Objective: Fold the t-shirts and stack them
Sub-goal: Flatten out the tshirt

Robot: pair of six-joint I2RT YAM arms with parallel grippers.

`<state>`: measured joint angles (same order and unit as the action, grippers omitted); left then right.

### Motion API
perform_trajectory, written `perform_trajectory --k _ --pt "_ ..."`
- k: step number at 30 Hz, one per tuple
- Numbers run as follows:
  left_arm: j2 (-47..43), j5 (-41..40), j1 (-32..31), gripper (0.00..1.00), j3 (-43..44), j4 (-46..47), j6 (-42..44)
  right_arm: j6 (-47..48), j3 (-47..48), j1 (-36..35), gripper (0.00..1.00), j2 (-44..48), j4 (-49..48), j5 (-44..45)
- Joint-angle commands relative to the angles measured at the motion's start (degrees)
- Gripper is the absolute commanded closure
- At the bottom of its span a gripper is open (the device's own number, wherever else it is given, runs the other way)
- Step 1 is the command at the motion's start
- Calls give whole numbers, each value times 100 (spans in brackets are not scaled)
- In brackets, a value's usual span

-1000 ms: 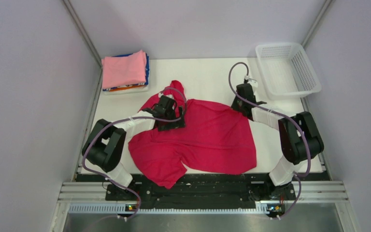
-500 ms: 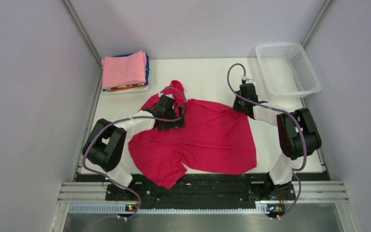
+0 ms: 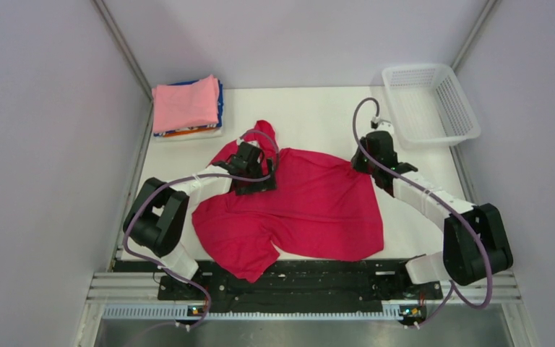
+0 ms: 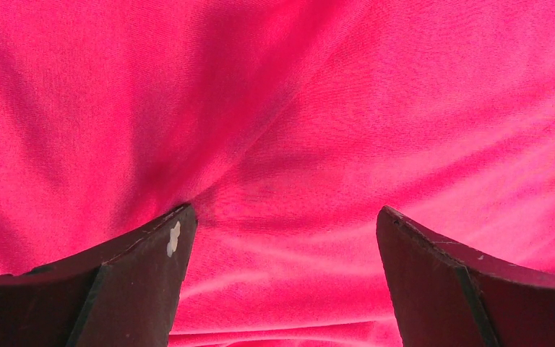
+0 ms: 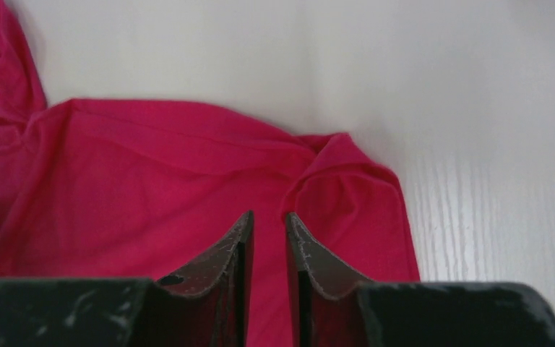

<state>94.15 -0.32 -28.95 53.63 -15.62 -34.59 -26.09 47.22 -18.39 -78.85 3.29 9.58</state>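
Observation:
A crimson-red t-shirt (image 3: 311, 210) lies spread and crumpled across the middle of the table, one sleeve toward the near edge. My left gripper (image 3: 259, 182) rests low on its upper left part near the collar. In the left wrist view this gripper (image 4: 282, 217) is open wide, with only red cloth under it. My right gripper (image 3: 361, 162) hovers at the shirt's far right corner. In the right wrist view its jaws (image 5: 269, 215) stand a narrow slit apart, open, nothing between them, above the folded-over corner (image 5: 347, 181). Several folded t-shirts, pink on top (image 3: 186, 103), are stacked at the far left.
A white mesh basket (image 3: 418, 70) stands at the far right corner, just beyond the right gripper. Grey walls close in the table on the left, right and back. Bare white tabletop (image 5: 405, 72) shows beyond the shirt's far edge.
The right arm's elbow has swung out to the right and toward the near edge; its gripper rose slightly and its jaws parted a little. The left arm and the red shirt have not moved.

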Motion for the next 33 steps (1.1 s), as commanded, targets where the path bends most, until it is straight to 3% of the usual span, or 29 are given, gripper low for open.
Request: perform_trajectory --k 1,4,20,22,26,33 --pt "-177 5 31 1 -76 109 -14 -446 -270 -274 76 -114 227 125" --pt "-190 4 28 1 -89 131 -24 -581 -213 -296 68 -405 170 244" --pt "-180 -30 30 1 -117 127 -22 -835 792 -299 59 -1895 -91 866" --pt "-160 -35 34 1 -108 125 -17 -879 862 -288 67 -1983 -21 976" --pt "-125 -84 35 1 -98 99 -4 -910 998 -289 98 -2036 -43 1077" --pt "-95 -127 53 1 -108 40 -30 -1017 1519 -10 100 -1956 59 1008"
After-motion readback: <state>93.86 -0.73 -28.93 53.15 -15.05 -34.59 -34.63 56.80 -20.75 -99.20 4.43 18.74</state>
